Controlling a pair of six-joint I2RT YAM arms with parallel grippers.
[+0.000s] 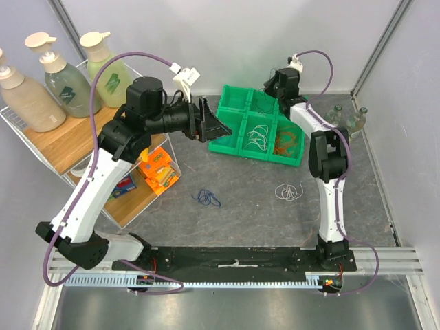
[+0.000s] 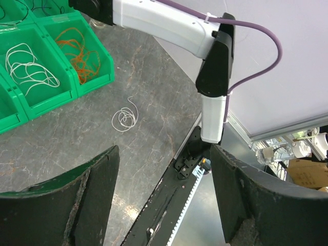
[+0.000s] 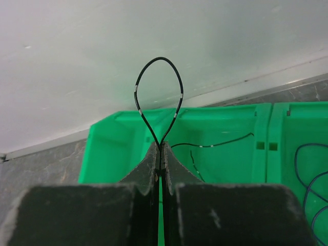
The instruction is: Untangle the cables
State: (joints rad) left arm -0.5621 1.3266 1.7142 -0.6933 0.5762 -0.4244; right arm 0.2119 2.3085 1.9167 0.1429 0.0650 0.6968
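My right gripper (image 3: 161, 146) is shut on a black cable (image 3: 177, 84) that loops up from the fingertips, above a back compartment of the green tray (image 3: 110, 148). The ends of the same cable (image 3: 215, 144) lie in that compartment, and a blue one (image 3: 307, 179) in the compartment to the right. In the top view the right gripper (image 1: 270, 86) is over the tray's back row. My left gripper (image 1: 210, 124) hangs open and empty by the tray's left edge. A blue cable (image 1: 206, 199) and a white cable (image 1: 287, 192) lie on the table. The white one also shows in the left wrist view (image 2: 125, 118).
The tray (image 1: 237, 148) holds white cables (image 1: 259, 135) and orange cables (image 1: 287, 142). A wire shelf (image 1: 65, 141) with soap bottles and orange boxes (image 1: 159, 172) stands at the left. A clear object (image 1: 347, 118) sits at the back right. Walls close the back and sides.
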